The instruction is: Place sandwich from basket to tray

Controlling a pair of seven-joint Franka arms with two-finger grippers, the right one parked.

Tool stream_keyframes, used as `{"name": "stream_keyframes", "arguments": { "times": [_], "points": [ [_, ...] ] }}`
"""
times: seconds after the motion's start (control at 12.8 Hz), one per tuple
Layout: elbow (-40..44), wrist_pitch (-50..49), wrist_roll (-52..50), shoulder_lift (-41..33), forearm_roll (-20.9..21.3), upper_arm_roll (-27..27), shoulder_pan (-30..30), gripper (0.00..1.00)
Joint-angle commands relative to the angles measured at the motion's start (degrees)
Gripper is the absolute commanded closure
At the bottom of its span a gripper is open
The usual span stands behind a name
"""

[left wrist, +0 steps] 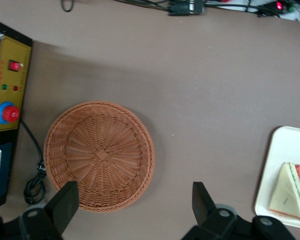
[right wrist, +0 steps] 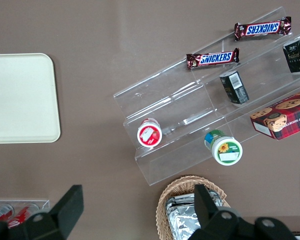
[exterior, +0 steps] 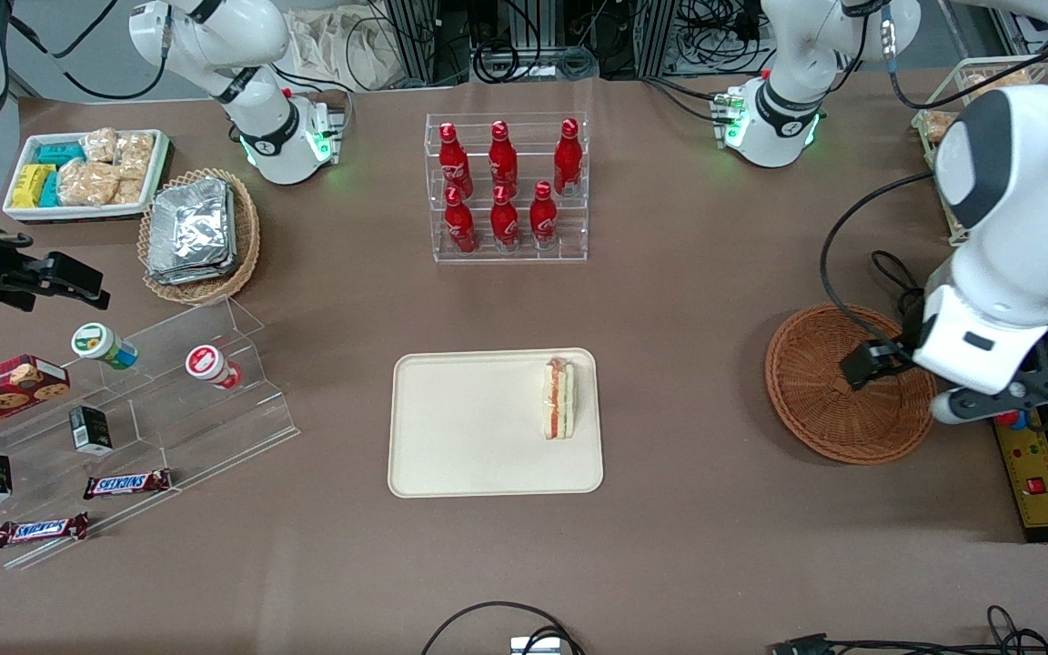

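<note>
The sandwich (exterior: 559,398) lies on the cream tray (exterior: 460,428), near the tray's rim toward the working arm's end; it also shows in the left wrist view (left wrist: 290,192) on the tray's corner (left wrist: 285,150). The round reddish-brown basket (exterior: 815,400) is empty and stands on the table toward the working arm's end; it also shows in the left wrist view (left wrist: 99,155). My left gripper (exterior: 879,359) hangs above the basket, open and empty (left wrist: 134,202), with one finger (left wrist: 65,200) over the basket's rim and the other (left wrist: 202,200) over bare table. The right wrist view shows another corner of the tray (right wrist: 20,100).
A clear rack of red bottles (exterior: 506,186) stands farther from the camera than the tray. A stepped acrylic shelf with snacks (exterior: 151,400), a tan basket of foil packs (exterior: 198,232) and a white snack bin (exterior: 87,173) lie toward the parked arm's end. A yellow control box (exterior: 1038,482) sits beside the basket.
</note>
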Motion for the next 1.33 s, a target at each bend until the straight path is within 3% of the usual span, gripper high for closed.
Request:
{"name": "stream_keyframes", "arguments": {
  "times": [0.0,0.24,0.55,0.78,1.25],
  "points": [
    [-2.8,0.8,2.0,-4.0,-0.2,-5.5,7.3,0.00],
    [-3.5,0.3,5.7,-7.2,0.1,-16.7,18.6,0.00],
    [-10.3,-0.4,13.2,-15.4,2.8,-23.1,26.6,0.00],
    [-10.6,-4.6,13.3,-18.9,3.2,-33.8,35.9,0.00],
    [-10.0,-8.9,12.7,-21.3,3.1,-35.7,36.9,0.00]
  ]
}}
